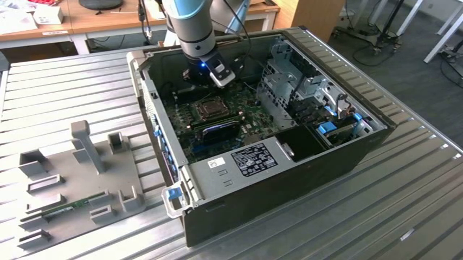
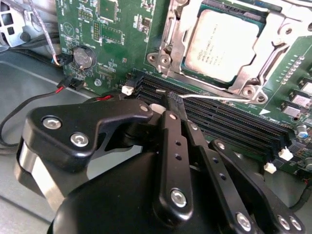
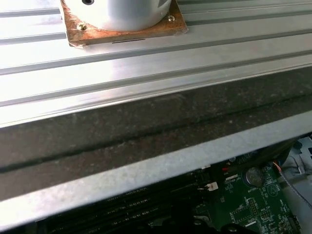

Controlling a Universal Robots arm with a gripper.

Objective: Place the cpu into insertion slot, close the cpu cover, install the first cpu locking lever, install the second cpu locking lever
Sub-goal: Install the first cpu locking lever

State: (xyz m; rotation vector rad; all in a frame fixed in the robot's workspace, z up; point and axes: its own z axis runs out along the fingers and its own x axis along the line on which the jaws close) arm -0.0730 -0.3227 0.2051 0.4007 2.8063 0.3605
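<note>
Inside the open computer case [image 1: 347, 146], I have the gripper [image 2: 168, 100] hanging just above the green motherboard [image 2: 117, 53], over the long black memory slots [image 2: 229, 122] that run beside the socket. From the second wrist view I judge its fingers [image 2: 173, 146] to be drawn together with nothing between them; the tips sit close over a thin silver locking lever [image 2: 214, 99] that lies along the socket edge, apparently so that they can press or hook it.

The cpu [image 2: 222, 44] already lies flat in the insertion slot [image 1: 211, 108], its metal top facing up. The cpu cover [image 2: 253, 80] is folded down around it, framing the chip through its window, which holds the chip seated while the levers are worked. I cannot tell whether either lever is fully latched.

Beside the case, on the exterior view's left, a grey fixture tray [image 1: 72, 179] rests on the ribbed metal table [image 1: 405, 206], well apart from the work.
</note>
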